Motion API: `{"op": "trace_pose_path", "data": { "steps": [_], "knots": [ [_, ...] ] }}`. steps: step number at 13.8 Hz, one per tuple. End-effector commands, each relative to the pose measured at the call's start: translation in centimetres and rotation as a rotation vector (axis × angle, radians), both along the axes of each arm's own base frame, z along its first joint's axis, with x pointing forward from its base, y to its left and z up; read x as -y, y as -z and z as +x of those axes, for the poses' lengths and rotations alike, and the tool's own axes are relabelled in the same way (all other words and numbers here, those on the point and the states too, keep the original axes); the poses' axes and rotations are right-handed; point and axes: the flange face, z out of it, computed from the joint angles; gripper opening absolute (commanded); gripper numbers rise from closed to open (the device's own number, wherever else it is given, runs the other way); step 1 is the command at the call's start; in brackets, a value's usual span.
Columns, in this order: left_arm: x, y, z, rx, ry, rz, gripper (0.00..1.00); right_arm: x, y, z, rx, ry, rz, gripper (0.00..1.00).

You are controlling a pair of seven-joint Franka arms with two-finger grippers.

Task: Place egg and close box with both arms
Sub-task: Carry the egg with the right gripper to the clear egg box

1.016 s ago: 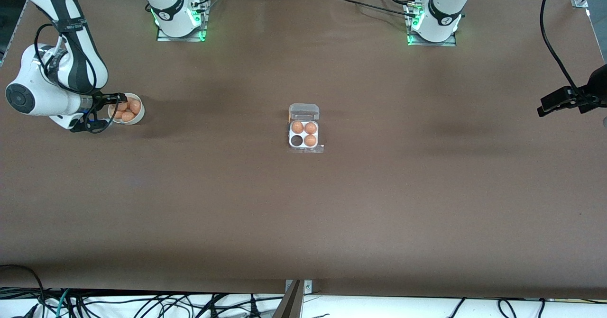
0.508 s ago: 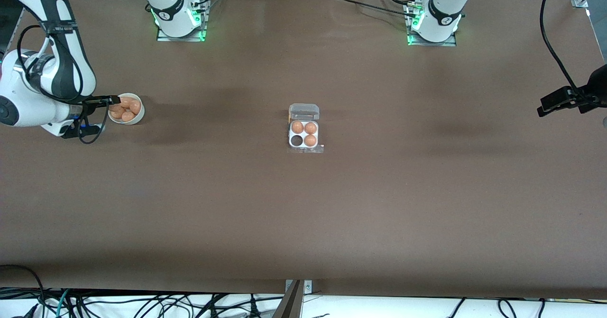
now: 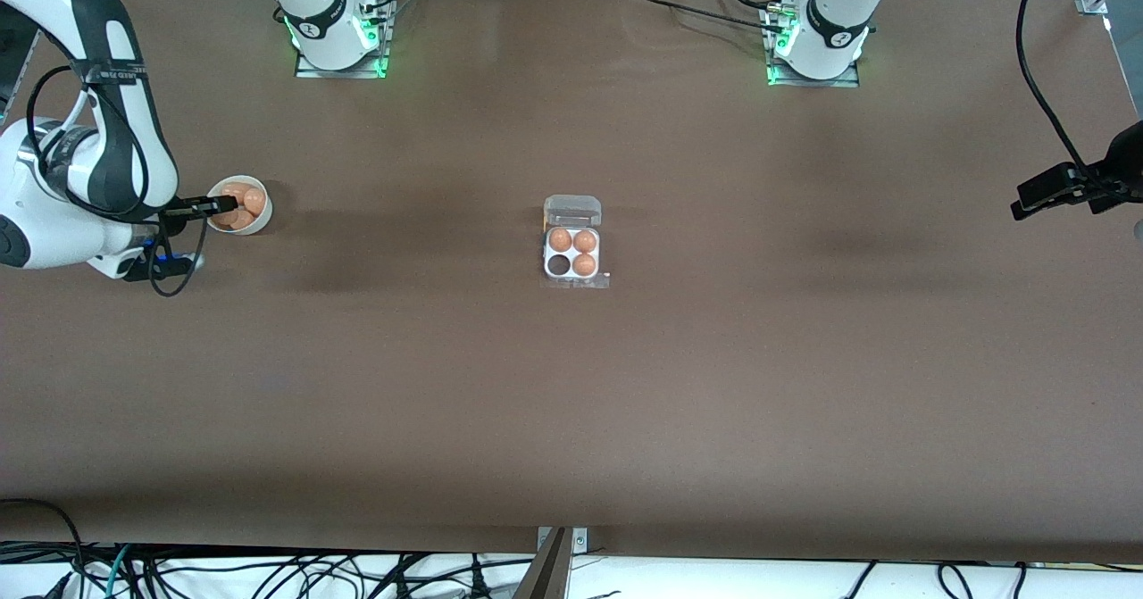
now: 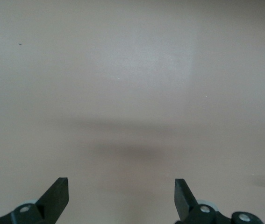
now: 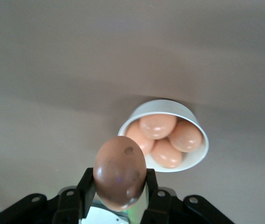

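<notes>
The left claw [image 4: 121, 193] is seen held above the bare brown desk [image 4: 132, 84], its two black fingertips [image 4: 57, 193] spread wide apart, with a soft shadow cast on the surface beneath.

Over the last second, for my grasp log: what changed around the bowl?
The right end effector, shut on an egg, drew back from the bowl toward the table edge. The carton, its three eggs and the open, waiting left end effector stayed put.

front cam's high, facing both robot bases; wrist cams look down close; right wrist shares the round white bowl [image 5: 166, 140] [image 3: 241, 205].
</notes>
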Motion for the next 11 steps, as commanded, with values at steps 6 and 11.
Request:
{"op": "trace_pose_path", "data": {
  "steps": [6,11],
  "knots": [
    [-0.3,-0.8,0.2,-0.001,0.019,0.023,1.00,-13.0,-2.3,5.0,-0.068,0.179,-0.017,0.30],
    [-0.3,-0.8,0.2,-0.001,0.019,0.023,1.00,-22.7,-2.1,5.8,-0.125,0.394,-0.006,0.30]
  ]
}}
